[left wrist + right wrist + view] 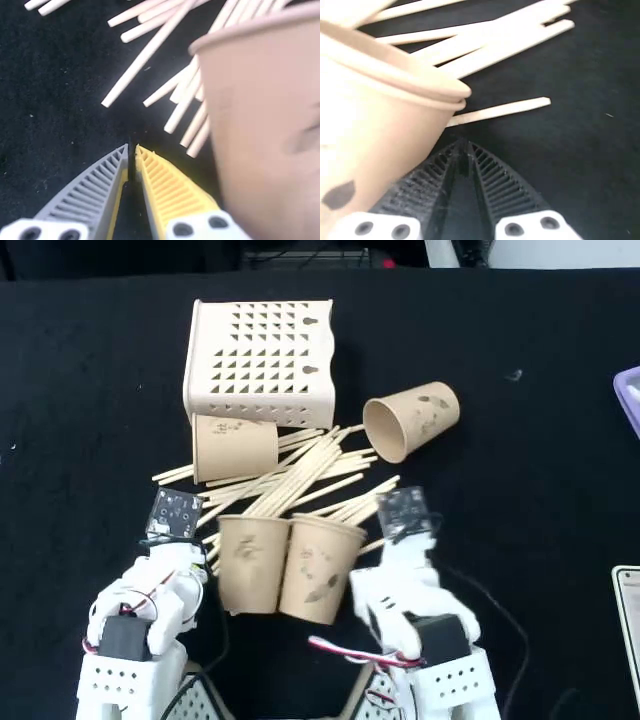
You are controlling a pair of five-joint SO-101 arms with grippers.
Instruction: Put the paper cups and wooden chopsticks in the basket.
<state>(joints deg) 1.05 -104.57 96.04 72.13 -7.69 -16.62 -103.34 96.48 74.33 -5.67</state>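
Black cloth stretches wide across the table, and nothing is in the basket (260, 360) yet. It lies on its side at the far end, with one paper cup (233, 447) lying right at its near edge. Another tipped cup (412, 420) rests off to the right. The wooden chopsticks (290, 480) are scattered between the basket and two front cups, the left front cup (250, 562) and the right front cup (320, 568), which touch side by side between the arms.

The left gripper (131, 147) is pinched closed on nothing, low over bare cloth beside the left front cup. The right gripper (464, 145) is likewise closed and empty, beside the right front cup.

I'd call this the very start: first part the jaws, then take a cup by its rim. The middle is crowded, so a careless sweep could scatter the sticks. Open cloth lies outside each arm, though a purple object (630, 390) sits at the right edge.
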